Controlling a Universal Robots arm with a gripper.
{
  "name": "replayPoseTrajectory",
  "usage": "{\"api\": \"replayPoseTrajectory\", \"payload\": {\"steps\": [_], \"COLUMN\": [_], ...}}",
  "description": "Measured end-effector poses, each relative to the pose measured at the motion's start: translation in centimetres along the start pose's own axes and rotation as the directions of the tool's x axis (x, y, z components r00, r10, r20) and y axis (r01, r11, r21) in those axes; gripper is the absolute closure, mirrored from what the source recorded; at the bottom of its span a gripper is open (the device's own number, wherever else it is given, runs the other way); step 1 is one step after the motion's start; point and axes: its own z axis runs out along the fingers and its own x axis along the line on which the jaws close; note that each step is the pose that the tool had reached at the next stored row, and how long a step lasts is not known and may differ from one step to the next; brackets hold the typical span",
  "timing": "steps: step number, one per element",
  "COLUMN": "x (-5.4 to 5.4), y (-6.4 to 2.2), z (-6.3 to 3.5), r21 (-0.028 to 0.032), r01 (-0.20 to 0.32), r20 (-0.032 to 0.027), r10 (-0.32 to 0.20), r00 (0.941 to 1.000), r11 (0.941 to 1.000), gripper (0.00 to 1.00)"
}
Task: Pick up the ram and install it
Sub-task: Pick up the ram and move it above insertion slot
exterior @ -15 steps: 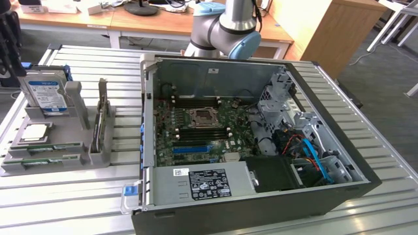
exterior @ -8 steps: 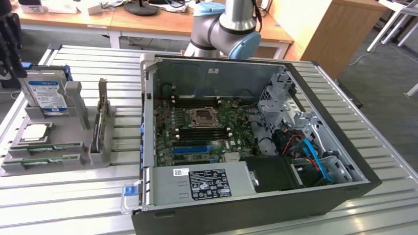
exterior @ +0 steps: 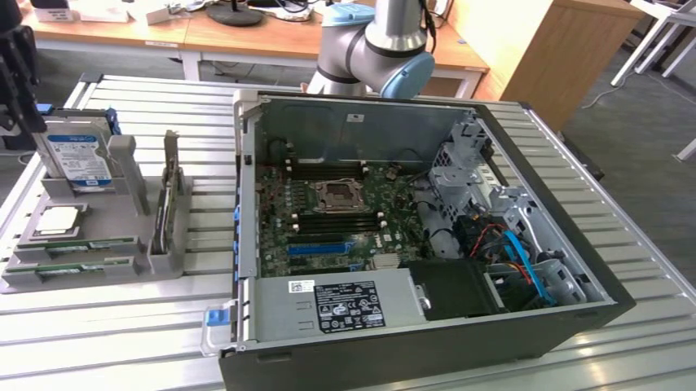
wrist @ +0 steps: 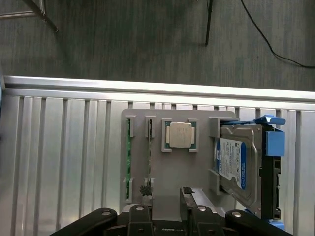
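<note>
Ram [wrist: 129,157] seated edgewise in grey holder [wrist: 157,167] on worktop [wrist: 74,147]; claw [wrist: 166,192] spread wide open over holder, nothing gripped.

The pincer [wrist: 166,191] is hanging with its fingers spread wide over the gray holder [wrist: 157,164], and bare holder surface is lying open between them. In the exterior view, the ram [exterior: 85,246] sticks are lying low along the holder's six o'clock edge, with open air above. The hard drive [exterior: 78,159] is standing tall at twelve o'clock. An upright card [exterior: 169,191] is rising at three o'clock, and the computer case [exterior: 246,204] wall is closing off that side.
</note>
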Motion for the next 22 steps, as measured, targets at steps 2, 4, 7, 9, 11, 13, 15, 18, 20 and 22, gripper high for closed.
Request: {"api": "replayPoseTrajectory", "payload": {"steps": [2, 4, 7, 9, 11, 13, 15, 18, 20, 22], "x": [0.0, 0.0, 0.0, 0.0, 0.0, 0.0, -0.01, -0.01, -0.02, -0.01], "y": [0.0, -0.01, -0.01, -0.01, -0.01, -0.02, -0.02, -0.03, -0.03, -0.03], "z": [0.08, 0.14, 0.22, 0.26, 0.3, 0.39, 0.48, 0.55, 0.61, 0.68], "r21": [0.0001, 0.0, 0.0, 0.0, 0.0001, 0.0001, 0.0, 0.0002, 0.0, 0.0], "r01": [0.0, 0.0, 0.0, 0.0, 0.0, 0.0, 0.0, 0.0, 0.0, 0.0], "r20": [0.0, 0.0, 0.0, 0.0, 0.0, 0.0, 0.0, 0.0001, 0.0, 0.0], "r10": [0.0, 0.0, 0.0, 0.0, 0.0, 0.0, 0.0, 0.0, 0.0, 0.0], "r00": [1.0, 1.0, 1.0, 1.0, 1.0, 1.0, 1.0, 1.0, 1.0, 1.0], "r11": [1.0, 1.0, 1.0, 1.0, 1.0, 1.0, 1.0, 1.0, 1.0, 1.0], "gripper": [0.64, 0.64, 0.64, 0.64, 0.64, 0.64, 0.64, 0.64, 0.64, 0.64]}}
